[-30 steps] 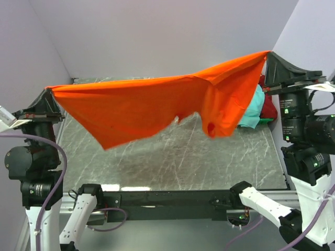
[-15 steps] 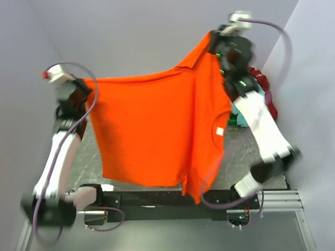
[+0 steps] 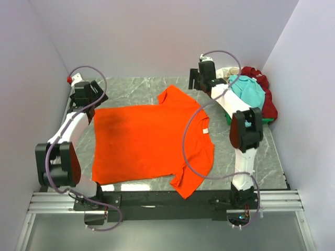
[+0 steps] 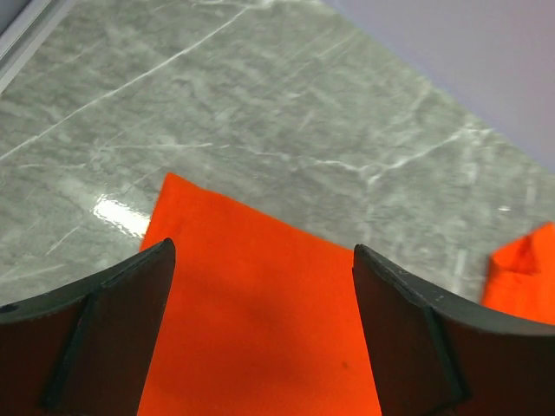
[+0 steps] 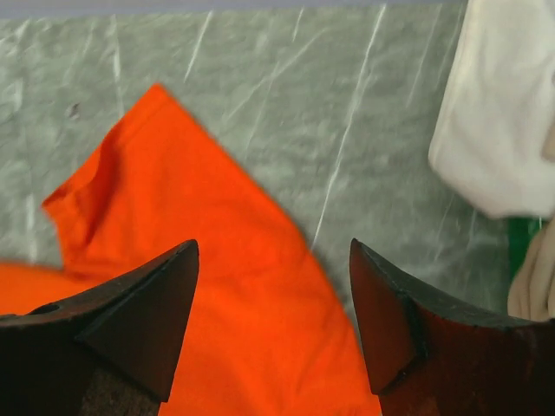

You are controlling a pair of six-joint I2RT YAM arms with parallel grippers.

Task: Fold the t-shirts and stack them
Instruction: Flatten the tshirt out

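The grey marbled table (image 3: 136, 89) fills the space between pale walls, and most of its middle is covered by the orange shirt (image 3: 146, 141), which lies spread open and flat. Its hem is toward the left side and its neck toward the right. One sleeve points to the far edge, and the other reaches down to the near edge by the dark rail. The left arm (image 3: 65, 138) stretches along the left side of the table, up to the far hem corner of the shirt. The right arm (image 3: 242, 130) runs up the right side and bends in toward the far sleeve, with a loose cable (image 3: 186, 151) looping over the cloth. In the far right corner sits a heap of other shirts. A teal shirt (image 3: 250, 91) is on top, a dark red shirt (image 3: 268, 104) lies against the wall side, and a cream shirt (image 3: 228, 72) is at the back. This heap is well apart from the orange shirt. The left gripper (image 4: 263, 260) hangs just above the hem corner with its fingers spread wide and nothing between them but the cloth lying below. The right gripper (image 5: 273, 249) is likewise spread wide and empty, poised over the far sleeve with the cream cloth off to its side. Smallest of all, a white neck label (image 3: 204, 131) shows at the collar.
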